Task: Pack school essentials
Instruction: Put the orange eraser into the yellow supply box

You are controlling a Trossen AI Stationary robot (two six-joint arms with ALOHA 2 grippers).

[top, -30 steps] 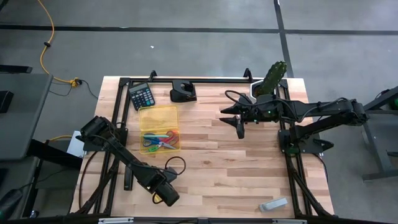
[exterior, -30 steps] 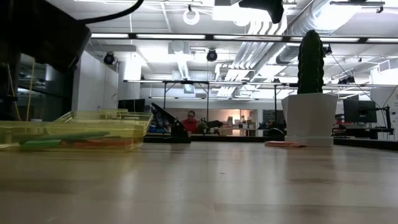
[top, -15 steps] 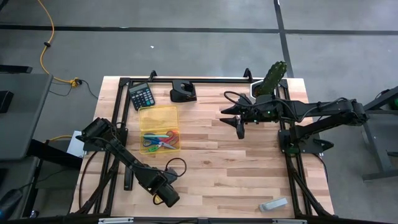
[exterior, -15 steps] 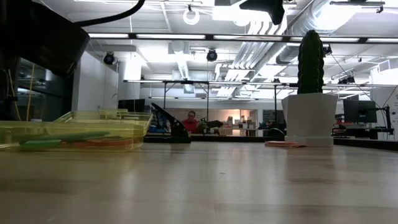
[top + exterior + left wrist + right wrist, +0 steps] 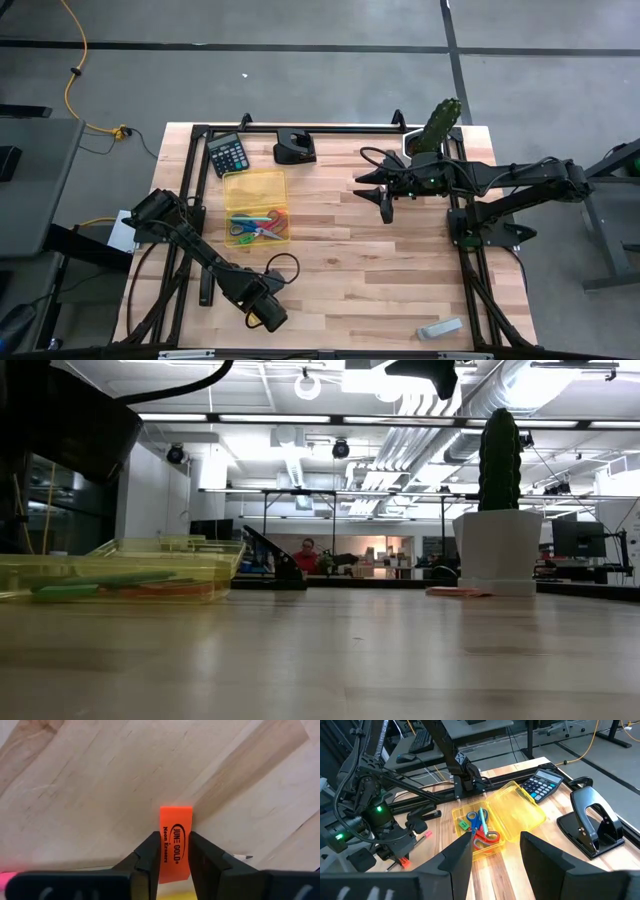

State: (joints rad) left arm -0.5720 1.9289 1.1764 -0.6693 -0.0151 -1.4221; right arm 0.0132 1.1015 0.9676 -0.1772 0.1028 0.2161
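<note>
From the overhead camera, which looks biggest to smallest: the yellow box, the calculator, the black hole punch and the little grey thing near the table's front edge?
1. Yellow box, clearly largest.
2. Calculator and hole punch: too alike to rank.
3. Grey thing, smallest.

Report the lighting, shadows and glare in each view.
High view: even light, no hard shadows around the right gripper. Low view: ceiling lights glare, cactus backlit dark. Left wrist view: orange eraser brightly lit in the left gripper. Right wrist view: highlights on the black hole punch.
</note>
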